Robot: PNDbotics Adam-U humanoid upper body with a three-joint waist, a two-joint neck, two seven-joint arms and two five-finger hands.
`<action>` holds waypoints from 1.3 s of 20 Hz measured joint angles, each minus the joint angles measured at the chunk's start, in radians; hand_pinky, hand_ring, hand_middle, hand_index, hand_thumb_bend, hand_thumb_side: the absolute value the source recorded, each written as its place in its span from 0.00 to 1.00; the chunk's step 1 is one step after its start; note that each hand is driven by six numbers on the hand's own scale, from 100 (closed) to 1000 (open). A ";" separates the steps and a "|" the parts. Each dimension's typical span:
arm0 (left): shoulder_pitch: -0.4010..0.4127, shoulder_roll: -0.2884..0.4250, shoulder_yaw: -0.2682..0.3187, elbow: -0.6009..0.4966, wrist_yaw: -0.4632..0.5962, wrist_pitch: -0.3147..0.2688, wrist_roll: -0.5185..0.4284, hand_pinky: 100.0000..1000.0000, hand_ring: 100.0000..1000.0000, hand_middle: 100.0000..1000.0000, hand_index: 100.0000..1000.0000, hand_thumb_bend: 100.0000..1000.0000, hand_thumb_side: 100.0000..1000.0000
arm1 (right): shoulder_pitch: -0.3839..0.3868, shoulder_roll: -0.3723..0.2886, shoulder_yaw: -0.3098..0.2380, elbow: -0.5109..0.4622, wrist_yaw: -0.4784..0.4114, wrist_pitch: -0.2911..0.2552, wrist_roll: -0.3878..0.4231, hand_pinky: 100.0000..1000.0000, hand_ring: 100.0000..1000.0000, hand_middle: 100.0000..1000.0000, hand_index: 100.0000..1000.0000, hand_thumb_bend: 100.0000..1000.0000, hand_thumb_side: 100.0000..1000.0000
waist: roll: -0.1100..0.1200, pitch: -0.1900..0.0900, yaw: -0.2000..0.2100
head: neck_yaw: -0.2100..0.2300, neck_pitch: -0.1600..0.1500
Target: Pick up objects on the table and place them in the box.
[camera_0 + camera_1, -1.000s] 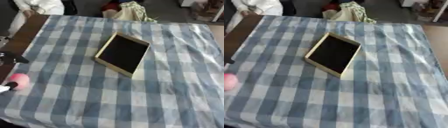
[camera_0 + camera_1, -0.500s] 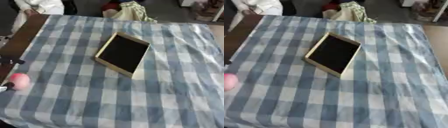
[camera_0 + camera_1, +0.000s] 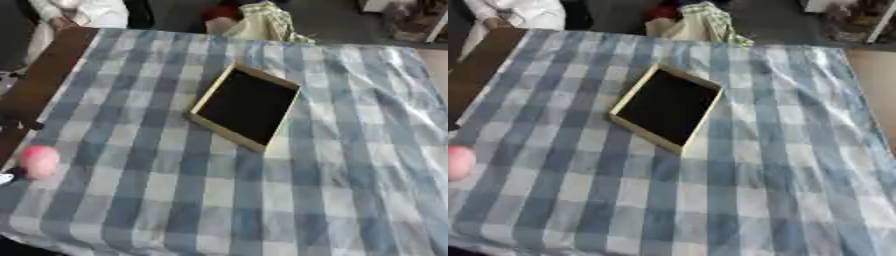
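Observation:
A shallow wooden box (image 3: 246,106) with a dark inside lies askew on the blue-and-white checked cloth, a little past the middle. A round pink thing (image 3: 39,161) rests on the cloth at the left edge, with a small white bit (image 3: 5,178) beside it; it shows only partly in the right eye view (image 3: 457,162). Above it a dark part of my left hand (image 3: 21,123) pokes in from the left edge, apart from the pink thing. Most of that hand is out of frame. My right hand shows in neither view.
The brown table edge (image 3: 45,75) is bare along the left side, beyond the cloth (image 3: 350,165). A person in white (image 3: 79,11) and a striped cloth bundle (image 3: 267,22) are past the far edge.
The dark part of my left hand has drawn back a little toward the left edge. The box and the pink thing have stayed in place.

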State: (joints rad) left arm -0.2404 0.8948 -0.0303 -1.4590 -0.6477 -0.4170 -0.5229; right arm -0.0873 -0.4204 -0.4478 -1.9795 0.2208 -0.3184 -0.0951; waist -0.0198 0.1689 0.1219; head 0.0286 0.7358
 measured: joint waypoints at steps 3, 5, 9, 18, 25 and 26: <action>-0.004 -0.007 -0.005 0.022 -0.012 0.005 -0.002 0.72 0.86 0.81 0.94 0.20 0.15 | -0.001 0.000 0.000 0.000 -0.003 -0.001 0.001 0.76 0.57 0.62 0.70 0.00 0.83 | 0.000 0.001 -0.002 | 0.001 0.000; -0.009 -0.011 -0.006 0.035 -0.020 0.011 0.003 0.70 0.86 0.80 0.93 0.18 0.15 | -0.001 0.000 0.001 0.000 -0.003 -0.002 0.002 0.76 0.57 0.62 0.70 0.00 0.83 | 0.000 0.001 -0.005 | 0.002 0.000; -0.016 -0.023 -0.016 0.046 -0.030 0.012 0.015 0.66 0.82 0.75 0.89 0.11 0.16 | -0.001 0.001 0.002 0.000 -0.003 -0.002 0.003 0.76 0.57 0.61 0.70 0.00 0.83 | 0.000 0.003 -0.006 | 0.004 0.000; -0.016 -0.034 -0.023 0.045 -0.003 -0.008 -0.001 0.51 0.70 0.62 0.77 0.00 0.15 | -0.001 0.001 0.004 0.000 -0.005 0.000 0.005 0.76 0.57 0.61 0.70 0.00 0.83 | 0.001 0.004 -0.010 | 0.005 0.000; -0.015 -0.034 -0.016 0.019 0.038 -0.005 -0.017 0.42 0.61 0.55 0.70 0.00 0.14 | -0.001 0.001 0.004 0.000 -0.006 0.001 0.006 0.76 0.57 0.61 0.70 0.00 0.82 | 0.002 0.004 -0.010 | 0.005 0.000; -0.015 -0.034 -0.015 0.014 0.043 -0.004 -0.018 0.41 0.60 0.54 0.69 0.00 0.13 | -0.001 0.001 0.004 0.000 -0.007 0.001 0.006 0.76 0.57 0.61 0.70 0.00 0.82 | 0.002 0.004 -0.010 | 0.005 0.000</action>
State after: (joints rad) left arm -0.2559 0.8613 -0.0450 -1.4450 -0.6046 -0.4209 -0.5404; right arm -0.0879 -0.4189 -0.4433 -1.9795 0.2142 -0.3173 -0.0886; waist -0.0178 0.1725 0.1117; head 0.0336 0.7358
